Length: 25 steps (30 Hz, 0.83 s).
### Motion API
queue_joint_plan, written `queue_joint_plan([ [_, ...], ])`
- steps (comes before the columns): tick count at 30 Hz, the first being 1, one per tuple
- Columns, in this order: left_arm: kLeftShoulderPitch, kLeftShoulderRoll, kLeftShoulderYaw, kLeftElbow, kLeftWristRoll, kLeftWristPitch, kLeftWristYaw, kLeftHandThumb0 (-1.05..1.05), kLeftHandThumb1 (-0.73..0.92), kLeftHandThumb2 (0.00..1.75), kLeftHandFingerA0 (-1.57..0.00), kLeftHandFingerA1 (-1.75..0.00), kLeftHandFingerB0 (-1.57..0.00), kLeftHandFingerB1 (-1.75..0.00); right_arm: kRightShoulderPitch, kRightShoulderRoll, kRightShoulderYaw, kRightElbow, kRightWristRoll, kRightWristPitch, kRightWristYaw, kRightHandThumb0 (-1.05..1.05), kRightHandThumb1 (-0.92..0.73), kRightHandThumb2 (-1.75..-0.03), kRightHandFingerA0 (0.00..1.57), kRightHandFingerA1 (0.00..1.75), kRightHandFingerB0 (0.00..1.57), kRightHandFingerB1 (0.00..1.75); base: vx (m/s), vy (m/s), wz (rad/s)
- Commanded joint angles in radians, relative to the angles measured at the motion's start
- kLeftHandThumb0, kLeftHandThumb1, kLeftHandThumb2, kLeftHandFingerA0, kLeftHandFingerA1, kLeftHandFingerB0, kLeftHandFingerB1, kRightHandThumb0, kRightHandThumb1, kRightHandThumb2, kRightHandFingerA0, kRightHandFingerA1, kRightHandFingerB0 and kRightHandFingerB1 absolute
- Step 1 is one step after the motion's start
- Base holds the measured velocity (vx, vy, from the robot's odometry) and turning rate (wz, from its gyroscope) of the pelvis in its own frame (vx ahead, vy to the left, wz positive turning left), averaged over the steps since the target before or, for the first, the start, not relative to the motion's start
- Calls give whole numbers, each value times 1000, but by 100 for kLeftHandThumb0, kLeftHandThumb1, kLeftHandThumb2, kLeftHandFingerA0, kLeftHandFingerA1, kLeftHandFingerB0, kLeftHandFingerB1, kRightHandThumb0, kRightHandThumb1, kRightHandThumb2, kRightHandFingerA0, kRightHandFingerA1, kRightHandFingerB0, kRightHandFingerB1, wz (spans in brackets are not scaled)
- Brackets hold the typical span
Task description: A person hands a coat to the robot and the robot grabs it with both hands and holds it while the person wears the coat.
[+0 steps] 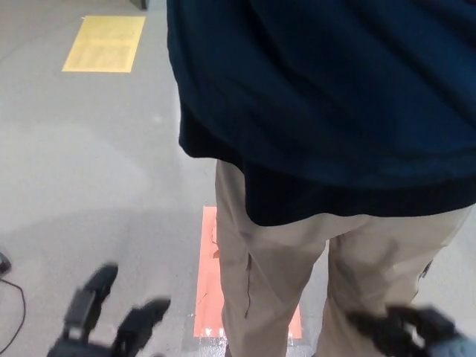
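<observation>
We judge the task to be at its close. The dark navy fabric coat hangs on the person's back, its hem falling over the beige trousers, and neither robot hand has any hold on it. The holding step appears finished; the next move, in our judgement, calls only for keeping both arms low and clear of the wearer, who stands directly in front.

The black left hand sits at the lower left edge of the head view. Two thick fingers point upward and stand apart from one another; it grips nothing and touches nothing, with grey floor behind it.

The black right hand shows at the lower right edge, blurred. Its fingers are spread and empty, lying in front of the trouser leg; we cannot tell whether they brush the cloth.

A red-orange floor marking lies beside the person's legs, and a yellow rectangular floor marking lies well apart at upper left.
</observation>
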Motion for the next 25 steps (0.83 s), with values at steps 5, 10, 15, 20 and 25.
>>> queue_joint_plan([
  [5,48,32,-34,-9,27,73,-42,-65,88,67,-47,-37,-46,-35,75,-40,40,-24,-90,129,27,-68,-92,-75,26,31,26,31,0,0,0],
  [10,-65,20,-27,-5,20,88,-76,-64,87,67,-49,-37,-49,-36,-15,-38,21,-26,-74,161,34,-66,-92,-73,28,31,28,31,0,0,0],
  [15,-103,26,-24,-30,14,103,-102,-63,73,110,-39,-52,-42,-52,-48,-39,17,-42,-60,179,47,-66,-92,-74,29,32,26,31,0,0,0],
  [20,-103,29,-24,-40,14,112,-102,-67,90,68,-49,-37,-53,-37,-58,-46,22,-52,-65,190,53,-66,-92,-74,29,32,26,31,0,0,0],
  [25,-83,35,-26,-50,9,111,-114,-64,73,110,-38,-51,-40,-51,-48,-54,30,-49,-58,190,48,-65,-92,-73,30,32,26,31,0,0,0],
])
